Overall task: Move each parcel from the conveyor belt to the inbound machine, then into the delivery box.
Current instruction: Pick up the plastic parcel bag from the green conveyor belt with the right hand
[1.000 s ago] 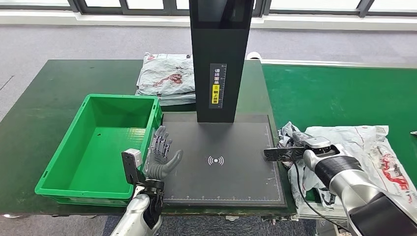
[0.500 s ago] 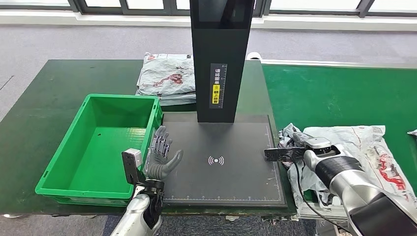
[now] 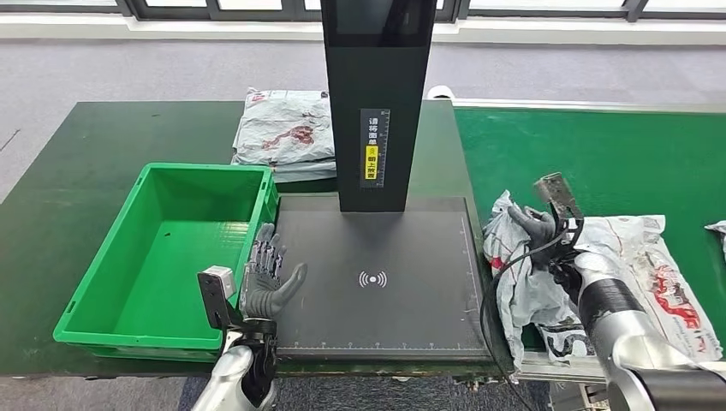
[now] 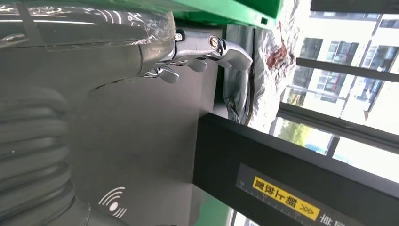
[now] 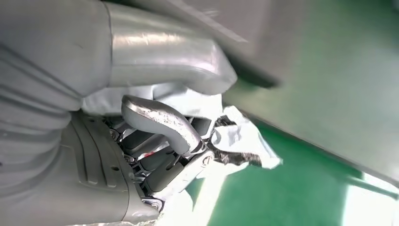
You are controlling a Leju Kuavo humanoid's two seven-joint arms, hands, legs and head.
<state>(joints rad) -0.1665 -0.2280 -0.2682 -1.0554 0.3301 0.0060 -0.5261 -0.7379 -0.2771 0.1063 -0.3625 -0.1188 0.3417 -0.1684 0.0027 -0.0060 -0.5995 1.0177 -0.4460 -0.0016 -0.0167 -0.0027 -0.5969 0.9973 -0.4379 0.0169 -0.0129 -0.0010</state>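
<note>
Grey poly-mailer parcel on the conveyor belt is now lifted at its far end, clamped in the right robot hand, which has raised and rotated. Pickup underway, inbound machine next. Left robot hand spread, idle beside the green delivery box.

A dark green counter sits on grey carpet floor, a band of dark-framed windows runs along the far wall, and bright daylight pours through those panes beyond.
</note>
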